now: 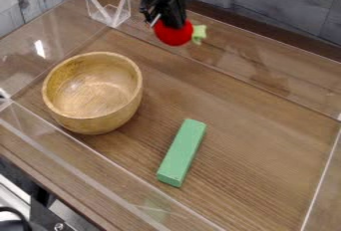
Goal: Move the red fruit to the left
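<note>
The red fruit is a small bright-red rounded toy with a light green stub on its right side, at the far edge of the wooden table, near the top centre of the view. My black gripper comes down from above and is shut on the top of the fruit. Whether the fruit rests on the table or hangs just above it, I cannot tell. The upper part of the arm runs out of the top of the frame.
A wooden bowl stands at the left middle. A long green block lies at the lower centre. Clear plastic walls enclose the wooden table, and a clear bracket stands just left of the gripper.
</note>
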Robot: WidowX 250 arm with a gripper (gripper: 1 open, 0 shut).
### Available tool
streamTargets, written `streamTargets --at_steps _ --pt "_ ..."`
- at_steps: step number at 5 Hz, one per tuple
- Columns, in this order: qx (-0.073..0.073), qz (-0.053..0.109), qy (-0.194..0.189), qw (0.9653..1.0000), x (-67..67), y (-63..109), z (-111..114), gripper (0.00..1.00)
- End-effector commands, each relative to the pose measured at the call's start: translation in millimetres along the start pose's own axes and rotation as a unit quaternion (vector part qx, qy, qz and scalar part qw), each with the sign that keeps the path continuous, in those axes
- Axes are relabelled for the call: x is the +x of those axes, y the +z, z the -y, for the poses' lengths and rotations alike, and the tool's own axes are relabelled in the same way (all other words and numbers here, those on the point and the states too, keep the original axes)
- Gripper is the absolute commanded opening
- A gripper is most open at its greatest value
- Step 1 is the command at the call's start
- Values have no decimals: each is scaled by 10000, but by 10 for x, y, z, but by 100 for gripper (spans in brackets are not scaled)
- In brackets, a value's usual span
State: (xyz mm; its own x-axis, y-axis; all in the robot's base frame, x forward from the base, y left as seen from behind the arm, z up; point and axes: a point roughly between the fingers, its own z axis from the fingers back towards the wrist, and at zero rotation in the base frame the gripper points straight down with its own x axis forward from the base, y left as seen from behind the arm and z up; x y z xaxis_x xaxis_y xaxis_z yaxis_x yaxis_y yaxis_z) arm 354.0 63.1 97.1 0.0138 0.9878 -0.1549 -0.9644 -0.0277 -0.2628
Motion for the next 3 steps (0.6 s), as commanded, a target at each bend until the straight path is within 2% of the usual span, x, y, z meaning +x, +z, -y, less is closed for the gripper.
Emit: streamTargets --at_steps 1,3 --pt "-242 73 -16 9997 -55 129 71 0" --pt "-327 67 184 9993 48 214 83 0"
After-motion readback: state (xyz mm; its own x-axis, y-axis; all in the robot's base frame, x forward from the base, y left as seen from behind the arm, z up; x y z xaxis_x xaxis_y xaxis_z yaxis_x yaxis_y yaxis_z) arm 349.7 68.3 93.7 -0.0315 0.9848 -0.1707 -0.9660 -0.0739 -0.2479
